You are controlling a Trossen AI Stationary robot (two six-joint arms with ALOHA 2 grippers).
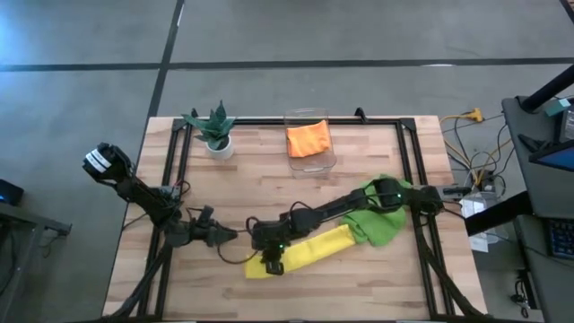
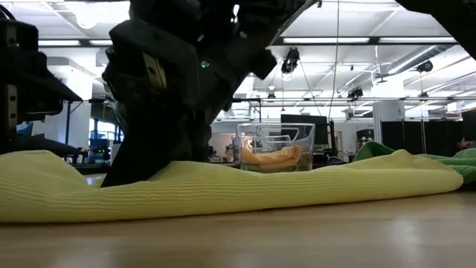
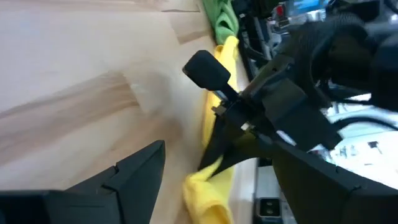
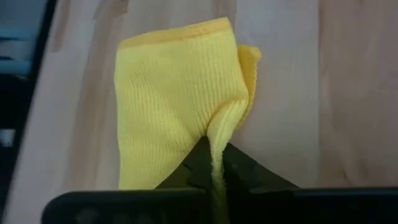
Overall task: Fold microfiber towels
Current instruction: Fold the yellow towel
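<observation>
A yellow microfiber towel [image 1: 309, 252] lies as a long folded strip on the wooden table, near the front, running from left to right. My right gripper [image 1: 273, 261] is shut on it near its left end; the wrist view shows the yellow cloth [image 4: 177, 106] bunched up between the fingers. A lime green towel [image 1: 381, 222] lies crumpled at the strip's right end, under my right arm. An orange towel [image 1: 308, 138] lies in a clear bin at the back. My left gripper [image 1: 225, 235] stands open just left of the yellow towel, touching nothing. My right gripper pinches a raised pucker of the yellow towel [image 4: 217, 148] between its two fingers, a short way in from the strip's left end. The fingers slant down from the table's right side, along the strip. The rest of the towel [image 2: 312, 186] lies slack on the table.
The clear bin [image 1: 311, 160] stands at the back middle, and a small potted plant [image 1: 215, 132] at the back left. Black frame rails [image 1: 176, 152] run along the table's left, right and far edges. Cables hang off the table's right side.
</observation>
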